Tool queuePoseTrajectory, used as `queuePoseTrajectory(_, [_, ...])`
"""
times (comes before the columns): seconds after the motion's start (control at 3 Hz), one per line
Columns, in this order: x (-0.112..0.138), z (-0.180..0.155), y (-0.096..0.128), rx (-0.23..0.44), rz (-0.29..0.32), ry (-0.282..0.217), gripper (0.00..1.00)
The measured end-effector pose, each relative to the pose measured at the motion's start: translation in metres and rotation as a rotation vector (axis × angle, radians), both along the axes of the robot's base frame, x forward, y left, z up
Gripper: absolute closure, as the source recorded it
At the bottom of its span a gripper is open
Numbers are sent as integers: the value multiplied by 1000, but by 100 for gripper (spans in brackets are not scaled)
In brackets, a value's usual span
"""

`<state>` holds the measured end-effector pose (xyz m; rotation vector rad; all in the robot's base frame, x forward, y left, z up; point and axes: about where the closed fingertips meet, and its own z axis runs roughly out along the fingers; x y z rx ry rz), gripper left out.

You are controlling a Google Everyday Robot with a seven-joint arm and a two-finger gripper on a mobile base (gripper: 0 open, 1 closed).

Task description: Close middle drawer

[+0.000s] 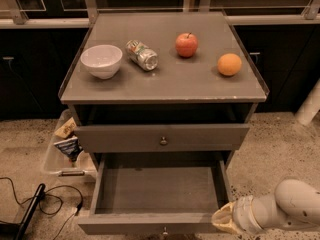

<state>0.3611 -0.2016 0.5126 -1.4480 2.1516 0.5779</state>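
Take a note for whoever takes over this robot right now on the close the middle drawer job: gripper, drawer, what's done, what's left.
Gripper: low at the right front corner of the middle drawer, beside its front panel; whether it touches cannot be told.
Middle drawer: pulled far out, nothing inside.
Upper drawer: in, or nearly so.
Done: arm brought to the drawer front, nothing closed yet.
Left: probably push the front panel straight in until it sits flush under the upper drawer.
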Motion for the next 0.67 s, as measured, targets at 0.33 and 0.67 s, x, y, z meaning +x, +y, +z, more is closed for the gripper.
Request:
queuePoseTrajectory(0.33, [-13, -47, 17, 5, 5, 38, 100])
queuePoseTrajectory(0.67, [-15, -84, 29, 14, 6, 41, 100])
